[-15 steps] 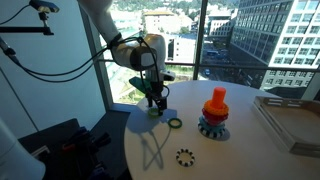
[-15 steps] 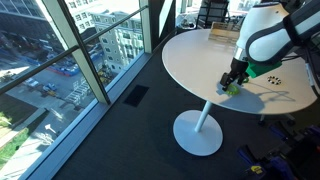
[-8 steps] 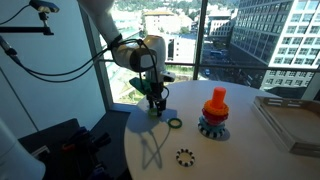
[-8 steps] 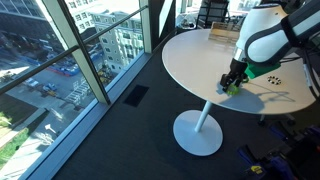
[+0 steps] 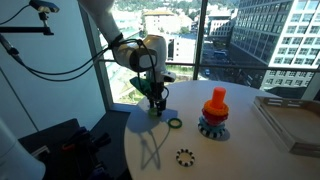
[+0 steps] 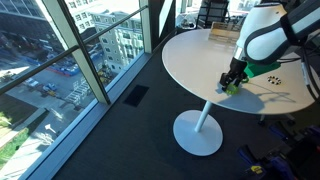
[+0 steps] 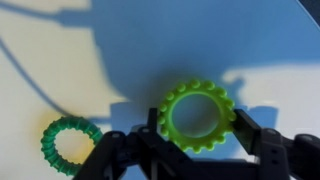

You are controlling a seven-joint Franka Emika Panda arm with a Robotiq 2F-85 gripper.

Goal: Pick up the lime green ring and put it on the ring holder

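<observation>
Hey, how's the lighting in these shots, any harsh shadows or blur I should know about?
Wrist view: soft focus, bluish cast, hard dark shadows on the white round table around the lime green toothed plastic ring. In an exterior view, bright windows backlight the robot arm, and its sharp shadow falls across that table.

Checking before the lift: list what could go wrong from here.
1. The lime green ring lies flat and thin inside the gripper; it may pop out of the grip during the lift.
2. The darker green ring lies close beside; a slip may knock it.
3. In an exterior view the gripper is near the table edge; a flicked ring could fall off.
</observation>
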